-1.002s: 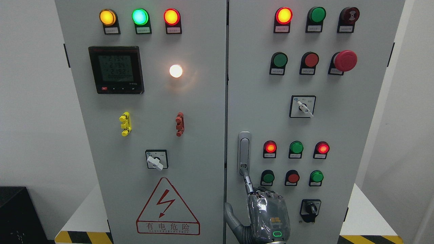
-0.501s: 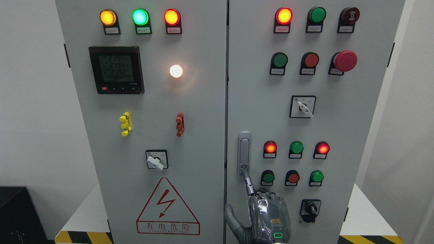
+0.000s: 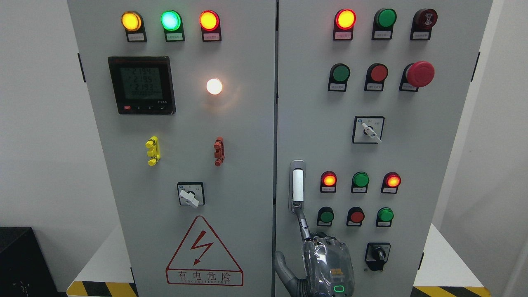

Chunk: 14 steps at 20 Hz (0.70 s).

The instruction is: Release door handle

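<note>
Low in the frame, right of centre, our right hand [image 3: 326,264] reached up with one finger [image 3: 302,222] extended, its tip touching the bottom of the door handle [image 3: 298,185]. The other fingers were curled and gripped nothing, probably because pressing its release latch needed only a fingertip.

Bright, even, sharp; white lamp [image 3: 214,86] glares on the cabinet [image 3: 247,165].
</note>
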{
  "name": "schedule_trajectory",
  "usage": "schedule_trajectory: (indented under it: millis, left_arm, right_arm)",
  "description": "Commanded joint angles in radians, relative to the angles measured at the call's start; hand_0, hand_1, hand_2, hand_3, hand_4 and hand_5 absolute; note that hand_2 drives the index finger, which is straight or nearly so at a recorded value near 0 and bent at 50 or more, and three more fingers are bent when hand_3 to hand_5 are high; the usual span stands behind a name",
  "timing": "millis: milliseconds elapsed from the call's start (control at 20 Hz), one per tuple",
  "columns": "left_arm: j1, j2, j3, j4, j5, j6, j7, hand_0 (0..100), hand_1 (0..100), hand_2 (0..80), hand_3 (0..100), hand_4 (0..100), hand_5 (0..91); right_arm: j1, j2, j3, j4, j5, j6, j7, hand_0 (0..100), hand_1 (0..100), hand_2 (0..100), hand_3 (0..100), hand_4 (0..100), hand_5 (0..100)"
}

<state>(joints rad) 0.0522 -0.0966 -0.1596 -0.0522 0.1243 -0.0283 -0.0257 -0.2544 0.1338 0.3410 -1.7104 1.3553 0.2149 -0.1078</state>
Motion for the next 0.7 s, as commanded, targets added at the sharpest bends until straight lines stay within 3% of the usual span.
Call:
schedule_trajectory:
  millis: [0,651]
  left_arm:
    - [0.0,0.0,0.0,0.0,0.0,-0.001,0.0,0,0,4.5,11,0,0.0]
    - [0.0,0.0,0.0,0.0,0.0,0.001,0.0,0,0,4.5,11,0,0.0]
  right_arm:
    - [0.001,0.0,-0.002,0.005,-0.001,-0.002,-0.004,39,22,0,80,73,71]
    - [-0.009,0.0,-0.008,-0.02,-0.01,-0.005,-0.006,39,22,0,81,73,71]
